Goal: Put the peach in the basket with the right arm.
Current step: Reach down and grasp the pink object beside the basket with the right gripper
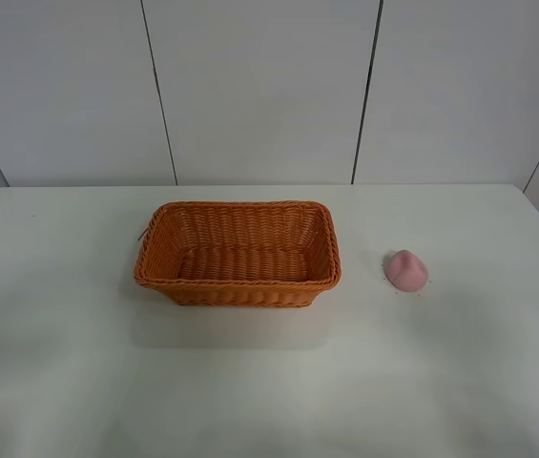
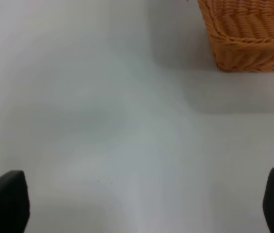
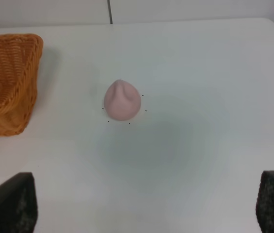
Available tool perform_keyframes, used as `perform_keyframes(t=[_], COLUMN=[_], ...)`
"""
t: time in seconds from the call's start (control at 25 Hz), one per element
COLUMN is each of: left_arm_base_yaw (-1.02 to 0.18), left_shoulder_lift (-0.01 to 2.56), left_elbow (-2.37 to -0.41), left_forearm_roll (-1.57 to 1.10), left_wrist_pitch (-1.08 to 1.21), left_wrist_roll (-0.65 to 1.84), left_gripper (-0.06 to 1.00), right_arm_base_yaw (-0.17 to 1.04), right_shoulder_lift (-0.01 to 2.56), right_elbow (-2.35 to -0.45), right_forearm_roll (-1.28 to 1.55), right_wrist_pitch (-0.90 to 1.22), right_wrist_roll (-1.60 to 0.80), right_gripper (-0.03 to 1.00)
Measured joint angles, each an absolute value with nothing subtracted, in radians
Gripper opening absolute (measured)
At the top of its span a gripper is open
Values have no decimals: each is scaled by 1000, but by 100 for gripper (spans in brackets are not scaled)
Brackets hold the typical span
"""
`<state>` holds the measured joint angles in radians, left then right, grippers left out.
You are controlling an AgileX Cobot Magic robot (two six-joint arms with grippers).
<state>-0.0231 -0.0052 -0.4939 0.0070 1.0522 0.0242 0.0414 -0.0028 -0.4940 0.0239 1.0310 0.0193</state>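
Note:
The pink peach (image 1: 406, 270) lies on the white table to the right of the orange-brown wicker basket (image 1: 238, 205), a short gap between them. The basket holds nothing. In the right wrist view the peach (image 3: 122, 100) sits ahead of my right gripper (image 3: 144, 204), whose two black fingertips (image 3: 10, 201) stand far apart with nothing between them; the basket's corner (image 3: 8, 82) shows beside it. My left gripper (image 2: 141, 204) is open too, over bare table, with a basket corner (image 2: 248, 34) ahead. Neither arm appears in the exterior high view.
The white table (image 1: 269, 382) stretches around the basket and peach. A panelled white wall (image 1: 259, 86) stands behind the table's far edge.

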Motion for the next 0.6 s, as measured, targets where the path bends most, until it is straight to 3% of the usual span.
perform_keyframes(t=[0.44,0.6], left_arm_base_yaw=[-23,-23], left_shoulder_lift=[-5,-5], left_elbow=[-494,-494], left_forearm_roll=[7,7], left_wrist_pitch=[1052,1052], left_wrist_roll=[24,24], left_gripper=[99,99], right_arm_base_yaw=[41,41], right_shoulder_lift=[-3,111], right_elbow=[-496,-550], right_forearm_roll=[24,24], right_wrist_pitch=[1030,1022], right_wrist_roll=[18,18], right_gripper=[70,70])
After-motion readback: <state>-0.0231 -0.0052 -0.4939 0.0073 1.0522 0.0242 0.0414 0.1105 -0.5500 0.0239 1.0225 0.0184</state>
